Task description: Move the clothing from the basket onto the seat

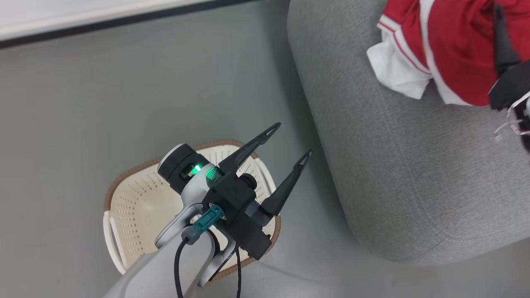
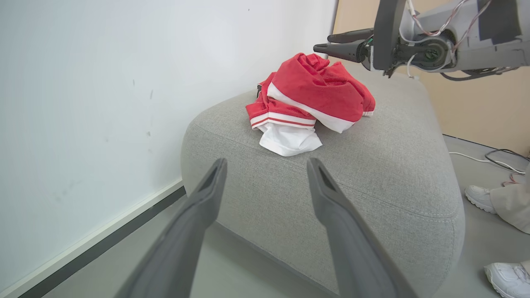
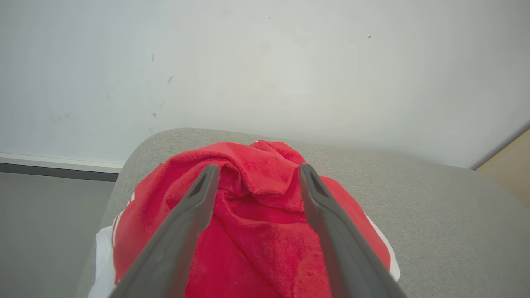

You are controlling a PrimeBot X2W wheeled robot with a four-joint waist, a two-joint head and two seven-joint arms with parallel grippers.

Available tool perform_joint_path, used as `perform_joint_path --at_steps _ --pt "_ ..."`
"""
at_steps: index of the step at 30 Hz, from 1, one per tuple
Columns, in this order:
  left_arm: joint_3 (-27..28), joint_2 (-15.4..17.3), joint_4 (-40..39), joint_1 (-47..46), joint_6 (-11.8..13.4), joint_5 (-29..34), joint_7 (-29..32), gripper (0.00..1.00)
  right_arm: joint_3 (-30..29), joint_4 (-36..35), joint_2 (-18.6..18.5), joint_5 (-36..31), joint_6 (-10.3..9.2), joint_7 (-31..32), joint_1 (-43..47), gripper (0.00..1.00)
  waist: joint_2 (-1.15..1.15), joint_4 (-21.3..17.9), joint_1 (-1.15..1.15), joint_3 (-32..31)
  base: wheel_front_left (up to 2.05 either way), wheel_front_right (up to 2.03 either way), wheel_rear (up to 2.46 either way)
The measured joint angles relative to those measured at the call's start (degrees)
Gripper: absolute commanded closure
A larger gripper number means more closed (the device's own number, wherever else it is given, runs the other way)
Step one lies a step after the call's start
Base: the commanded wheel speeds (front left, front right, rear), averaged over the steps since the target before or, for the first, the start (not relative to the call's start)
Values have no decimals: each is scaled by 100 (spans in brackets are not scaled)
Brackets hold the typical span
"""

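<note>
Head view: red clothes (image 1: 455, 49) lie on the seat (image 1: 393, 165)

We see the big grey seat filling the side of the picture from 1 to 4 o'clock. The clothes sit on it in a bunched heap up at 1 o'clock. They are red with white edges, and a white bit sticks out of the heap toward 8 o'clock. The basket (image 1: 136, 207) stands on the grey floor (image 1: 83, 103) down at 7 o'clock. It is near the side of the seat and well apart from the clothes. We can see the little holes in its sides.

Our left gripper (image 1: 293, 138) hangs above the basket, and its tips reach past the rim toward 1 o'clock. Its two dark fingers are spread wide, with the floor showing between them. In the left wrist view these fingers point at the seat, and the clothes lie past them at 12 o'clock.

Our right gripper (image 3: 257, 169) is over the clothes. In the right wrist view its fingers are spread wide too, and a red fold bulges up between them. We cannot tell if the fingers touch the cloth.

In the left wrist view a white wall (image 2: 103, 82) stands beside the seat at 10 o'clock. Two white shoes (image 2: 480, 198) of a person are on the floor at 4 o'clock, just beside the seat. Thin cables (image 2: 497, 159) lie on the floor near them.
</note>
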Motion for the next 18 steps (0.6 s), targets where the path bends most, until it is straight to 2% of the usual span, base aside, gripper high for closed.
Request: perform_joint_path --at_steps 8,14,18 --pt "234 -172 388 146 157 -221 -109 0 100 33 276 7 45 -137 483 0 0 -81 -1 -558 0 0 0" --pt "502 -259 691 319 386 -443 -233 0 80 -10 448 103 48 -225 967 0 0 -75 -1 -1003 0 0 0" --pt "734 -267 873 554 563 -554 -313 0 7 -204 650 205 -43 -261 1525 0 0 3 -1 -1362 0 0 0"
